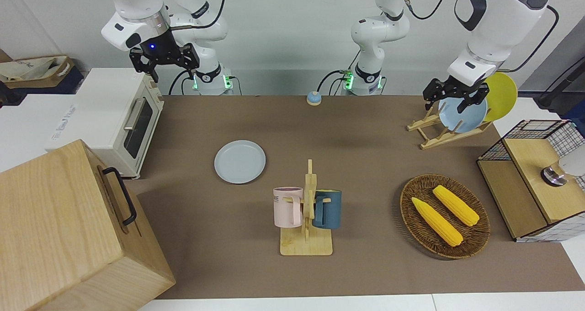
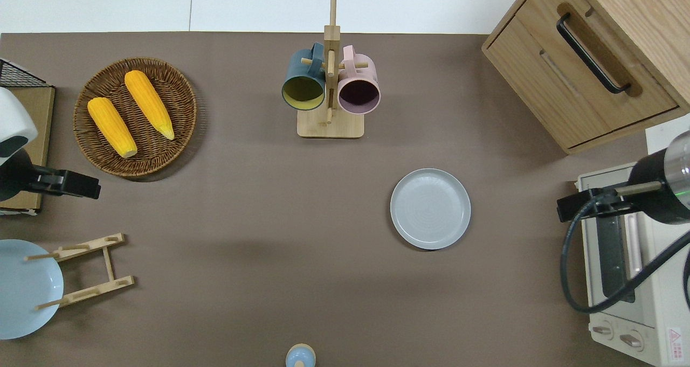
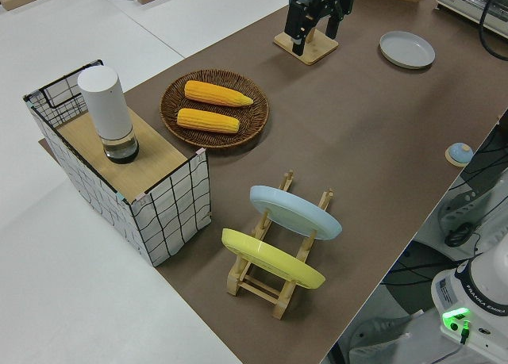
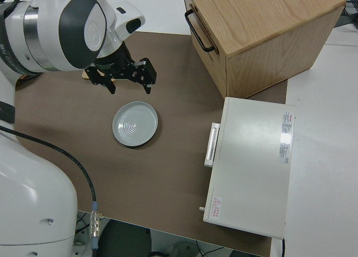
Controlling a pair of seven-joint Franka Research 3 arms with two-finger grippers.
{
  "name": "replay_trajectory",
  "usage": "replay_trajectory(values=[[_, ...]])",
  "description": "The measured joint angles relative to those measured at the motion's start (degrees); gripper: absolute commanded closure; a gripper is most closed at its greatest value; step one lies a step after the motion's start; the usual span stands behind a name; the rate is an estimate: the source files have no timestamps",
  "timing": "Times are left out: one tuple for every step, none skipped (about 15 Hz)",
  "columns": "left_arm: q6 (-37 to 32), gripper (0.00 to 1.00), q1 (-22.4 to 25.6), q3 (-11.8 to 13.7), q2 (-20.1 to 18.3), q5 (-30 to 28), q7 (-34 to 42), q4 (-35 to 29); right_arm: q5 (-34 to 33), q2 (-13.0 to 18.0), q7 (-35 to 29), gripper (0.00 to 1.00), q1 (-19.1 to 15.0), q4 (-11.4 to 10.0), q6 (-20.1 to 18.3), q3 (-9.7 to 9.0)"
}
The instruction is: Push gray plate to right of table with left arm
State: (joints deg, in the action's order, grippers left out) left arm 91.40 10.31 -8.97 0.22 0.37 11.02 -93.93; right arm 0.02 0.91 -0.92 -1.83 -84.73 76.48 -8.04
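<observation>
At the left arm's end of the worktop (image 2: 259,221), I saw the left pincer (image 1: 455,104) hanging in the air with its fingers spread wide and nothing between them. From overhead it was over bare worktop between the wicker basket (image 2: 135,165), which held two corn cobs (image 2: 129,113), and the wooden plate rack (image 2: 86,270). A sky-blue plate (image 2: 24,289) and a yellow plate (image 1: 502,94) leaned in that rack.

Around the middle stood the mug stand (image 2: 330,124) with a dark blue mug (image 2: 303,84) and a pink mug (image 2: 359,87) hung on it.

The gray plate (image 2: 430,208) lay flat on the worktop toward the right arm's end, nearer to the robots than the mug stand and well apart from the left pincer. Nothing touched it. Near it at that end sat the wooden cabinet (image 2: 582,70) and the white toaster oven (image 2: 630,281).

The right arm was parked, and I could see its pincer (image 4: 120,80) was open wide too.
</observation>
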Motion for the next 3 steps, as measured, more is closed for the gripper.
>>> replay_trajectory(values=[[0.0, 0.00, 0.2, 0.1, 0.0, 0.0, 0.6, 0.3, 0.0, 0.0, 0.0, 0.017, 0.0, 0.0, 0.0, 0.00], [-0.1, 0.00, 0.6, 0.0, 0.0, 0.0, 1.0, 0.6, 0.0, 0.0, 0.0, 0.017, 0.0, 0.0, 0.0, 0.00], [-0.1, 0.00, 0.9, 0.1, 0.0, 0.0, 1.4, 0.7, 0.0, 0.0, 0.0, 0.017, 0.0, 0.0, 0.0, 0.00]])
